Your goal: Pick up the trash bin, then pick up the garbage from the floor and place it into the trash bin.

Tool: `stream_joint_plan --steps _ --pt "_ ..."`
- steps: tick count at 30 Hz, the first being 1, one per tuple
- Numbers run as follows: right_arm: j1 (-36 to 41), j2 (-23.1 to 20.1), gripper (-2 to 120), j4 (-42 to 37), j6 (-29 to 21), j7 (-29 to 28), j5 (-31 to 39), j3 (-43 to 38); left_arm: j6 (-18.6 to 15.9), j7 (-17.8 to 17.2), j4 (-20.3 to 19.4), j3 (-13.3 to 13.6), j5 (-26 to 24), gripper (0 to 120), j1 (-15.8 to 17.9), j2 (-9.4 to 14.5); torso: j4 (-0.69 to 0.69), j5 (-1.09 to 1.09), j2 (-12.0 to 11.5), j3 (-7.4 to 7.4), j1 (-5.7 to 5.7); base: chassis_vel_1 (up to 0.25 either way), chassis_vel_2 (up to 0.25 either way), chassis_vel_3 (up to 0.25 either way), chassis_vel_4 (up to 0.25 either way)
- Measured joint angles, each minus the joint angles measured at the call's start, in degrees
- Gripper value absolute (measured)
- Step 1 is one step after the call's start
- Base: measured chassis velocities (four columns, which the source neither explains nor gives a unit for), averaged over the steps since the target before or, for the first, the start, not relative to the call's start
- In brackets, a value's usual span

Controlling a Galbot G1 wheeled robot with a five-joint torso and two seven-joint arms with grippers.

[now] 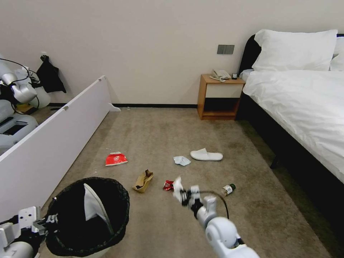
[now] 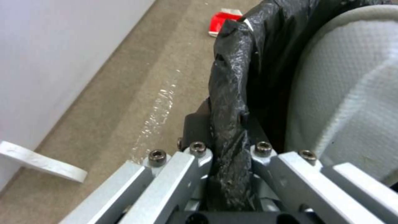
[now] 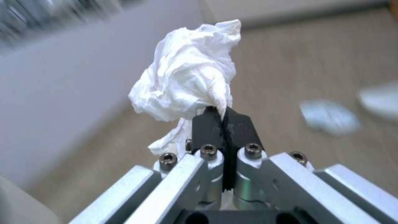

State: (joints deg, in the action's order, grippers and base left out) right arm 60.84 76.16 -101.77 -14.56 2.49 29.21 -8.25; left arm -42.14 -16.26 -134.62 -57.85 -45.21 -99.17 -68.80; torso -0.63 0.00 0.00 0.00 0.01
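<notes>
The trash bin [image 1: 123, 202], lined with a black bag, is at the lower left with a white slipper [image 1: 94, 207] inside. My left gripper [image 1: 50, 218] is shut on its bagged rim [image 2: 230, 102]. My right gripper [image 1: 182, 194] is raised over the floor [image 1: 161, 229], shut [image 3: 224, 123] on a crumpled white tissue [image 3: 186, 74]. On the carpet lie a red-white packet [image 1: 116, 159], a brown paper bag [image 1: 143, 180], a crushed red can [image 1: 167, 185], a small bottle [image 1: 228, 189], a pale-blue tissue [image 1: 182, 160] and another white slipper [image 1: 206, 155].
A long white panel [image 1: 53, 143] runs along the left, with another robot [image 1: 18, 96] behind it. A wooden nightstand [image 1: 218, 96] stands against the far wall. The bed [image 1: 304, 107] takes up the right side.
</notes>
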Motion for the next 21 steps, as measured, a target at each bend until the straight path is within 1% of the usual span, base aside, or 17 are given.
stream_joint_plan --steps 2,3,5,6,8,9,11,12,14,15,17,20,21 --pt "-1.3 -1.6 0 -6.2 1.2 0.8 3.6 1.3 0.0 0.0 0.0 0.7 -0.1 4 0.3 1.1 -0.01 0.01 0.0 0.00 0.00 0.000 0.000 0.000 0.000" --pt "-1.3 -1.6 0 -6.2 1.2 0.8 3.6 1.3 0.0 0.0 0.0 0.7 -0.1 4 0.3 1.1 -0.01 0.01 0.0 0.00 0.00 0.000 0.000 0.000 0.000" --pt "-3.3 -2.6 0 -10.0 1.9 1.9 6.4 2.9 0.0 0.0 0.0 1.0 -0.4 4 0.3 1.9 -0.02 0.00 0.0 0.00 0.00 0.000 0.000 0.000 0.000" --pt "-3.3 -2.6 0 -10.0 1.9 1.9 6.4 2.9 0.0 0.0 0.0 1.0 -0.4 4 0.3 1.9 -0.02 0.00 0.0 0.00 0.00 0.000 0.000 0.000 0.000" --pt "-7.8 -2.9 0 -12.9 2.4 2.9 11.2 6.3 0.0 0.1 0.2 1.1 -0.4 4 0.3 2.4 -0.02 0.00 0.0 0.00 0.00 0.000 0.000 0.000 0.000" --pt "-7.8 -2.9 0 -12.9 2.4 2.9 11.2 6.3 0.0 0.1 0.2 1.1 -0.4 4 0.3 2.4 -0.02 0.00 0.0 0.00 0.00 0.000 0.000 0.000 0.000" --pt "-15.2 -2.1 0 -14.1 2.4 3.8 16.7 11.1 0.0 0.2 0.2 1.2 -0.4 4 0.4 2.3 -0.01 0.00 0.0 0.00 0.00 0.000 0.000 0.000 0.000" --pt "-15.2 -2.1 0 -14.1 2.4 3.8 16.7 11.1 0.0 0.2 0.2 1.2 -0.4 4 0.4 2.3 -0.01 0.00 0.0 0.00 0.00 0.000 0.000 0.000 0.000" --pt "-23.7 -0.9 0 -13.4 2.8 5.2 20.7 17.4 0.0 0.3 0.1 1.3 -0.1 4 0.0 1.9 0.04 -0.02 0.0 0.00 0.00 0.000 0.000 0.000 0.000" --pt "-23.7 -0.9 0 -13.4 2.8 5.2 20.7 17.4 0.0 0.3 0.1 1.3 -0.1 4 0.0 1.9 0.04 -0.02 0.0 0.00 0.00 0.000 0.000 0.000 0.000" --pt "-28.4 0.0 0 -11.9 2.8 5.6 23.7 22.7 0.0 0.3 -0.4 1.2 0.1 4 -0.4 1.4 0.02 -0.02 0.0 0.00 0.00 0.000 0.000 0.000 0.000" --pt "-29.2 0.2 0 -11.4 2.7 5.6 24.3 24.2 0.0 0.3 -0.5 1.1 0.1 4 -0.5 1.3 0.00 -0.02 0.0 0.00 0.00 0.000 0.000 0.000 0.000" --pt "-30.3 0.5 0 -10.3 2.2 4.7 25.1 27.6 0.0 0.4 -0.9 0.6 0.0 4 -0.5 1.1 -0.01 -0.01 0.0 0.00 0.00 0.000 0.000 0.000 0.000"
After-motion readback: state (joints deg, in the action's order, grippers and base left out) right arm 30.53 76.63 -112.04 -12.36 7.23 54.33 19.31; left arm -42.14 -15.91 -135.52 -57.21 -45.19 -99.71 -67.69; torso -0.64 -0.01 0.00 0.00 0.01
